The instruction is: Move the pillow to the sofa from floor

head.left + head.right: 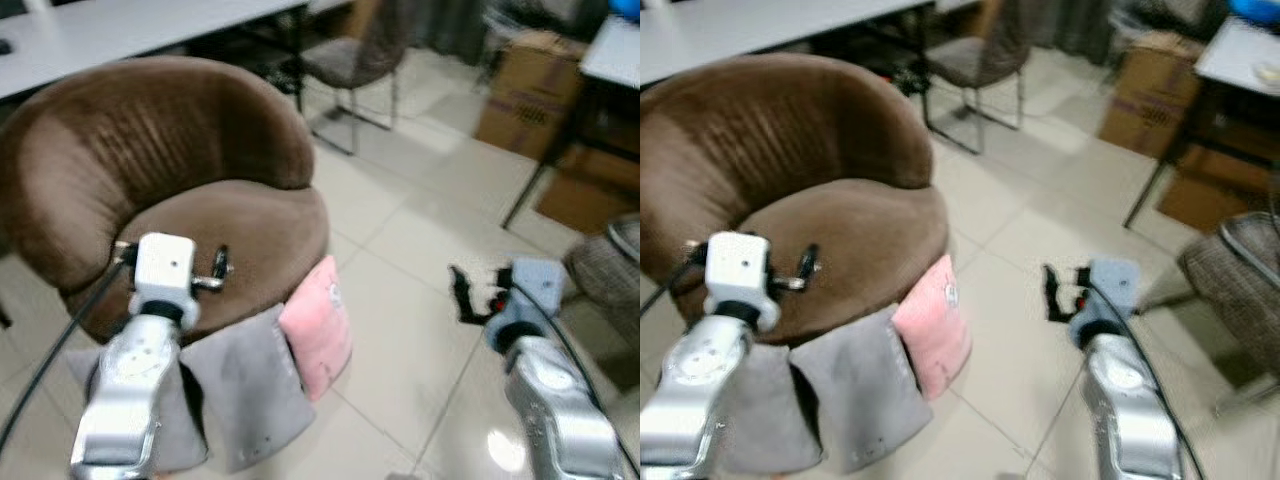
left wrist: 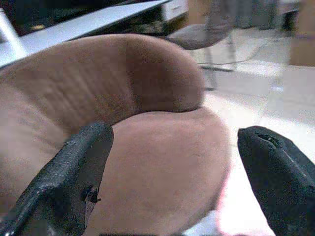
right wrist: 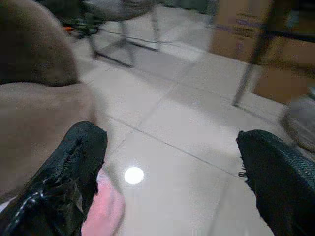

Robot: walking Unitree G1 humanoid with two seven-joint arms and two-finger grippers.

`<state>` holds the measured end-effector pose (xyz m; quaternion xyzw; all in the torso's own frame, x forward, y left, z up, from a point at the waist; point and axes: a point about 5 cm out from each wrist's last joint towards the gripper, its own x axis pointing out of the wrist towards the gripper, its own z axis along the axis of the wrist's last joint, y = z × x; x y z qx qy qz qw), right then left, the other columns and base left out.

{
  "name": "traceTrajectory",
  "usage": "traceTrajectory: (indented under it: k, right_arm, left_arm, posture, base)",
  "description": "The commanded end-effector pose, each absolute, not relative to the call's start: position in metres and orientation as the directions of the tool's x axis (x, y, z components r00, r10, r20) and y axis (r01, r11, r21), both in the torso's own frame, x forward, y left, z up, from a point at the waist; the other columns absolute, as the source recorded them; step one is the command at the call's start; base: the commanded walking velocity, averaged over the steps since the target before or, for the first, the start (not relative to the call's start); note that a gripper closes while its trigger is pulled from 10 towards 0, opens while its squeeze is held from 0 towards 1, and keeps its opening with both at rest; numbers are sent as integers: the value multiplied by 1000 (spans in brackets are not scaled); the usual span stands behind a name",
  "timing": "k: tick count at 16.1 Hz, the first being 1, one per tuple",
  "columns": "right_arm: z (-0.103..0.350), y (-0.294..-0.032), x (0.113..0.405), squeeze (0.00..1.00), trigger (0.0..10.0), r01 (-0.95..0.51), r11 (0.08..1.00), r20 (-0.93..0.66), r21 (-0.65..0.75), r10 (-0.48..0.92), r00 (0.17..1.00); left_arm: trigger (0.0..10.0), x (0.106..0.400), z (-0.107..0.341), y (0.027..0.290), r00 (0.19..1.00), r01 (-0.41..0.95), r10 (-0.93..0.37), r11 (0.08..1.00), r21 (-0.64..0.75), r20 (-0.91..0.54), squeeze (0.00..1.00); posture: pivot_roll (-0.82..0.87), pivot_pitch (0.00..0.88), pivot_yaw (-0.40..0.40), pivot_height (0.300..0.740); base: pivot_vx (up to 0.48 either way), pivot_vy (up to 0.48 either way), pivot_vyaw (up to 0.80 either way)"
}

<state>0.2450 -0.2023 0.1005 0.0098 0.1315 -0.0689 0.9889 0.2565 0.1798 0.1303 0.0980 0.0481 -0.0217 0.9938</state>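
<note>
A pink pillow (image 1: 318, 325) stands on the floor, leaning against the front of the round brown sofa (image 1: 160, 170). Beside it a grey pillow (image 1: 250, 385) leans the same way, and another grey pillow (image 1: 180, 430) lies partly hidden behind my left arm. My left gripper (image 2: 174, 140) is open, held above the front of the sofa seat (image 2: 162, 167), with nothing between its fingers. My right gripper (image 3: 171, 140) is also open and empty, over the tiled floor to the right of the pink pillow (image 3: 101, 209).
A white desk (image 1: 120, 30) runs behind the sofa. An office chair (image 1: 350, 60) stands at the back, cardboard boxes (image 1: 525, 90) and a dark table leg (image 1: 540, 170) at the back right. A grey woven seat (image 1: 610, 270) is at the right edge. Open tiled floor (image 1: 410, 250) lies between.
</note>
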Motion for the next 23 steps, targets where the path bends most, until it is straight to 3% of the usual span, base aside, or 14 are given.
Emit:
traceTrajectory:
  k: [1, 5, 7, 11, 12, 15, 23]
  right_arm:
    - [103, -200, 246, 0, 10000, 133, 991, -254, 13, -125, 959]
    - [103, -200, 247, 0, 10000, 133, 991, -254, 16, -124, 959]
    - [103, -199, 247, 0, 10000, 132, 991, -254, 18, -123, 959]
    - [102, -198, 247, 0, 10000, 131, 991, -254, 21, -121, 960]
    - [102, -198, 247, 0, 10000, 131, 991, -254, 21, -121, 960]
    - [101, -198, 247, 0, 10000, 130, 991, -255, 21, -120, 959]
    - [101, -197, 247, 0, 10000, 121, 992, -256, 19, -112, 960]
  left_arm:
    - [10000, 257, 133, 181, 994, 61, -44, 979, 192, -96, 333]
    - [10000, 257, 134, 179, 994, 70, -52, 978, 196, -97, 329]
    - [10000, 258, 135, 179, 994, 71, -53, 978, 198, -95, 180]
    - [10000, 258, 136, 181, 995, 65, -48, 980, 187, -93, 137]
    - [10000, 258, 136, 180, 994, 70, -54, 982, 175, -97, 59]
    - [10000, 257, 135, 179, 993, 75, -59, 984, 162, -100, 0]
    - [10000, 254, 134, 178, 992, 80, -64, 986, 149, -107, 0]
  posture:
    - [9, 0, 17, 740]
    - [11, 0, 16, 740]
    - [16, 0, 15, 740]
    - [17, 0, 16, 740]
    - [17, 0, 17, 740]
    - [18, 0, 14, 740]
    - [22, 0, 10, 740]
  base:
    - [0, 386, -488]
    - [0, 394, -480]
    - [0, 399, -484]
    - [0, 346, -483]
    - [0, 326, -481]
    - [0, 335, -479]
    - [0, 373, -355]
